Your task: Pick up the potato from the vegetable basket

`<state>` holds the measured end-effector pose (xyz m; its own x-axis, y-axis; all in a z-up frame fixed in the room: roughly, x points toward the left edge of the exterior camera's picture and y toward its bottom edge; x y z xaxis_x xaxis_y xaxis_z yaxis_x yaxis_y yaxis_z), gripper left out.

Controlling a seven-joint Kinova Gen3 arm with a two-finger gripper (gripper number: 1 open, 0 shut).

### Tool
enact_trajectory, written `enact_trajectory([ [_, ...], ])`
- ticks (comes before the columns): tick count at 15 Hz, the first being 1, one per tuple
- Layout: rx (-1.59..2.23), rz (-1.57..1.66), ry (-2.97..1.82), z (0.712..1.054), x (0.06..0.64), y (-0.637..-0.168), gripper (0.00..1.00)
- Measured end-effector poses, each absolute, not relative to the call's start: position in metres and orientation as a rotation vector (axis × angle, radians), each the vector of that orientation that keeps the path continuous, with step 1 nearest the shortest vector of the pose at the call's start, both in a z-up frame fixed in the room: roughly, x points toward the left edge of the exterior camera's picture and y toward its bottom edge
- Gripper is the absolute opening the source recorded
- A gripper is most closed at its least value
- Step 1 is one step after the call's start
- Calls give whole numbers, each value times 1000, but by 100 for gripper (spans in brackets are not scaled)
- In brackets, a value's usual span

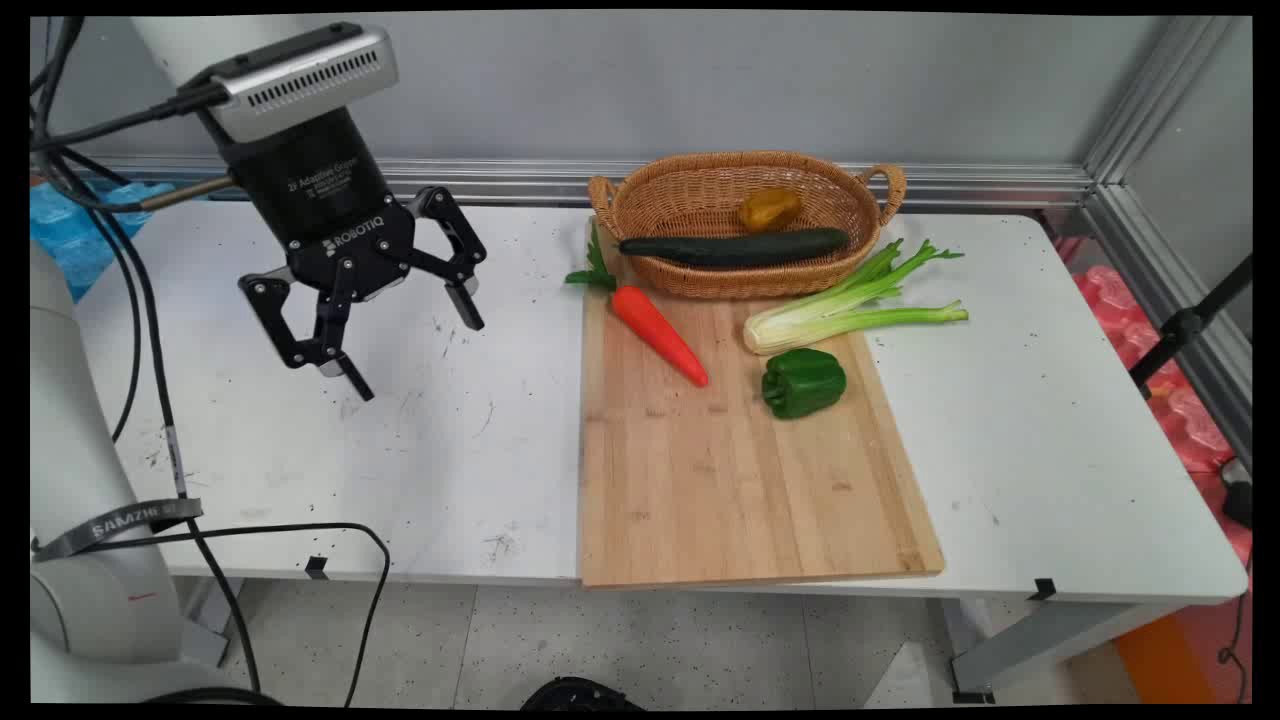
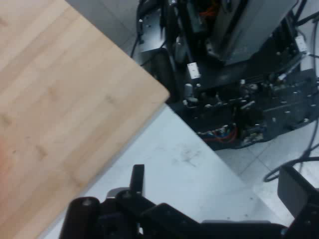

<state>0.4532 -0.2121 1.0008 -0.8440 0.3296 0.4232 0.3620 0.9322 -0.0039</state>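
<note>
Black, its fingers spread wide and empty, the two-finger claw hangs above the white bench, well apart from the pale bamboo cutting board at three o'clock, seemingly without contact.

My tool hangs over the counter's left part, well apart from the board.
On the board: carrot left, pepper right, celery behind the pepper; the basket at the back end holds a cucumber and a yellow pepper.
</note>
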Motion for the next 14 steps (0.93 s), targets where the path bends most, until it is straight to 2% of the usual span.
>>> enact_trajectory([
  [14, 173, 166, -2624, 999, 446, -312, 100],
])
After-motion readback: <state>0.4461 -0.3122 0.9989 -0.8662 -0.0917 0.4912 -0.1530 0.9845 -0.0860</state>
